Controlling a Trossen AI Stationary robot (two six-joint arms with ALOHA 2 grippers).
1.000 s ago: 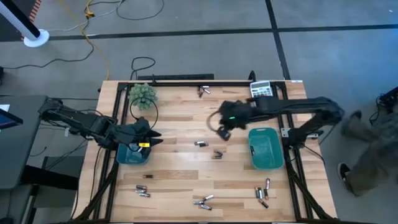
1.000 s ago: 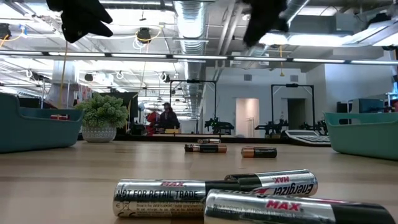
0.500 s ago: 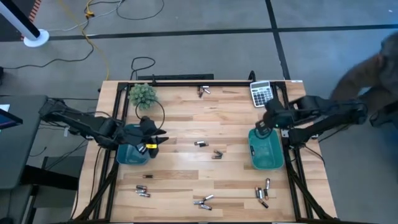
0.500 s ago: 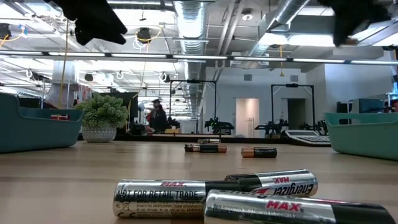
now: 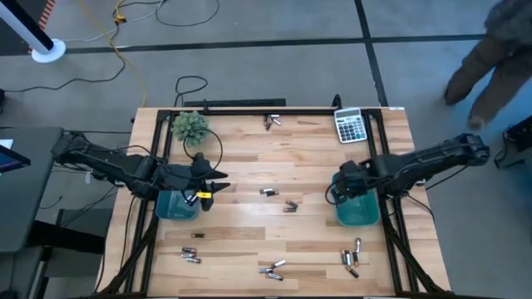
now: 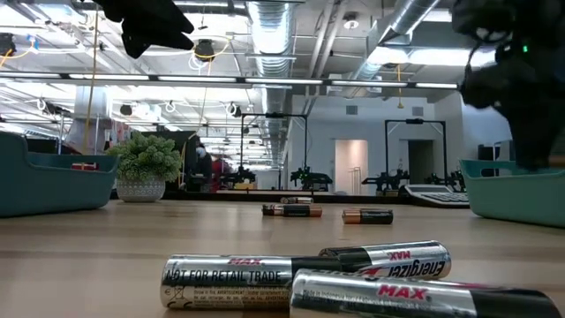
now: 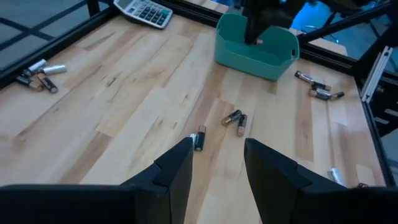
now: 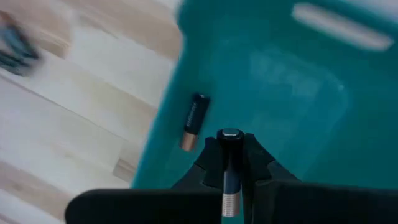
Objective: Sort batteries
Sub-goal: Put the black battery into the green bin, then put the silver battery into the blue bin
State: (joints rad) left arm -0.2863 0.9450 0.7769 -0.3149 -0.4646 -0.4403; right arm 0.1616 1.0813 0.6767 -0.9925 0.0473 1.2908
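Batteries lie scattered on the wooden table: two small groups at mid-table (image 5: 267,192) (image 5: 290,205), some at the far edge (image 5: 271,121), and several along the near edge (image 5: 273,268) (image 5: 352,256) (image 6: 300,278). My left gripper (image 5: 213,189) (image 7: 217,163) hangs open beside the left teal bin (image 5: 174,205), above bare table. My right gripper (image 5: 340,188) (image 8: 230,146) hovers over the left part of the right teal bin (image 5: 357,199), shut on one dark battery (image 8: 229,171). Another dark battery with a coppery end (image 8: 193,121) lies on that bin's floor. My right gripper pinches a dark battery with a coppery end (image 8: 229,200) between its two fingers (image 8: 210,160). The battery lies along the fingers, and its capped end (image 8: 230,134) sticks out past the fingertips. The fingers point down from above, and the battery is lifted clear over the bin's inside.
A grey calculator (image 5: 350,125) sits at the far right corner and a small potted plant (image 5: 191,126) at the far left. A black frame (image 5: 249,111) borders the table. Open wood lies between the two bins. A person (image 5: 499,41) moves past the far right corner.
My right gripper has swung from mid-table toward the right edge, then come down over the right bin. My left gripper has shifted slightly toward the right, staying open. The person beyond the table's right side has walked toward the far side.
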